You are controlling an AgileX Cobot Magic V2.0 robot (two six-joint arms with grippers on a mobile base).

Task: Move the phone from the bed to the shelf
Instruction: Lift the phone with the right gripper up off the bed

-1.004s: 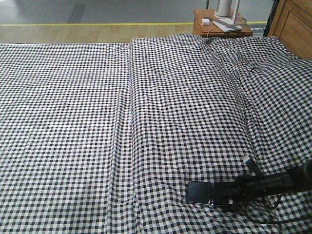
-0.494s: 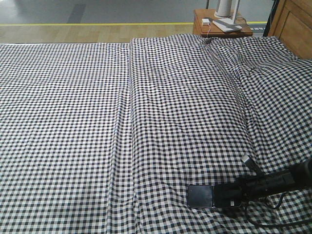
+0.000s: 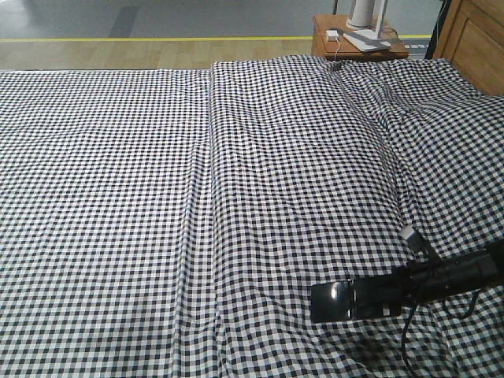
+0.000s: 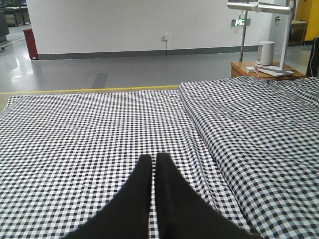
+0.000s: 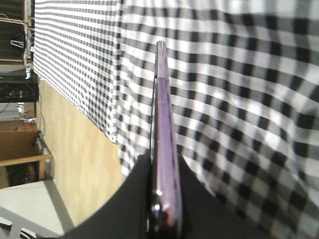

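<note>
Phone (image 3: 329,301) clamped in right end effector (image 3: 356,299) over bed (image 3: 236,197) — wrist view shows it edge-on.

Right arm (image 3: 453,276) low over bed (image 3: 118,197), right gripper (image 3: 360,299) clamped on phone (image 3: 329,302). Left gripper (image 4: 152,163) above bed, fingers (image 4: 141,179) pressed together.

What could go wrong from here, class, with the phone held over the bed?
The right claw pinches the phone by one end only, with most of it sticking out; the glossy slab may slip or pivot and drop onto the bed. A cable hanging under the right arm sits close to the checked cloth and might snag a fold.
</note>
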